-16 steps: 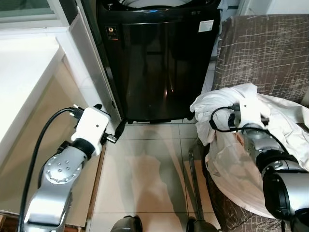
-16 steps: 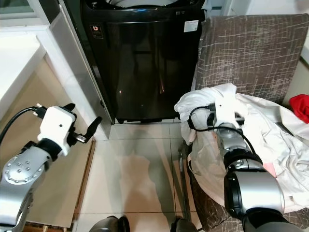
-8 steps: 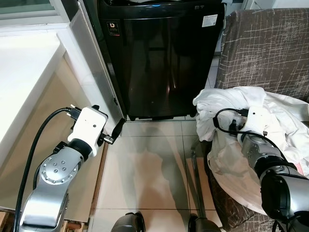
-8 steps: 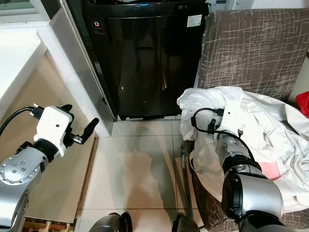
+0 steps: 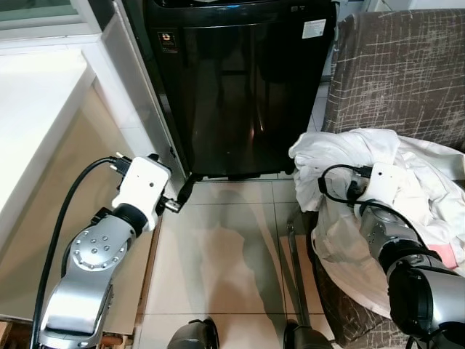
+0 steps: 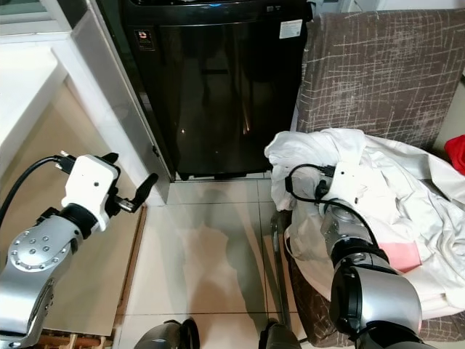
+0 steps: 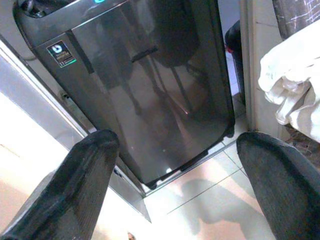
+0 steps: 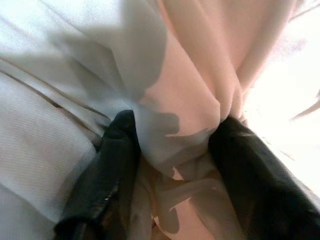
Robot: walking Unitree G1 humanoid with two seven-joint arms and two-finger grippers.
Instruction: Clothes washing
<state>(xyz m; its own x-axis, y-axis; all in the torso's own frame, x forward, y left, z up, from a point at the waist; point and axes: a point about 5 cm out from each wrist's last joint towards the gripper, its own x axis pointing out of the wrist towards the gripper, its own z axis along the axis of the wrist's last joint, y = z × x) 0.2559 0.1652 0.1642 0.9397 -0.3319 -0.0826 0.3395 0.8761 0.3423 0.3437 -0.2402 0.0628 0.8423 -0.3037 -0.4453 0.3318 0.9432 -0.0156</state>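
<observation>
A pile of white clothes point(image 5: 425, 171) lies heaped on a brown patterned chair point(image 5: 399, 65) at the right. My right gripper point(image 8: 172, 125) is buried in the pile, and its white wrist housing point(image 5: 385, 179) rests on top. In the right wrist view a bunched fold of white cloth point(image 8: 185, 100) is pinched between the two black fingers point(image 8: 115, 165). A black top-loading washing machine point(image 5: 240, 87) stands straight ahead. My left gripper point(image 7: 177, 140) hangs open and holds nothing at the left above the floor, pointing at the machine's front.
A white counter point(image 5: 29, 109) and its beige side panel run along the left. Tiled floor point(image 5: 225, 254) lies between me and the machine. A red item point(image 6: 456, 149) and a pink patch point(image 6: 403, 254) show among the clothes. The chair's metal leg point(image 5: 296, 276) stands near my feet.
My right wrist has sunk lower into the white pile. The left gripper has barely moved. The head view has shifted a little.
</observation>
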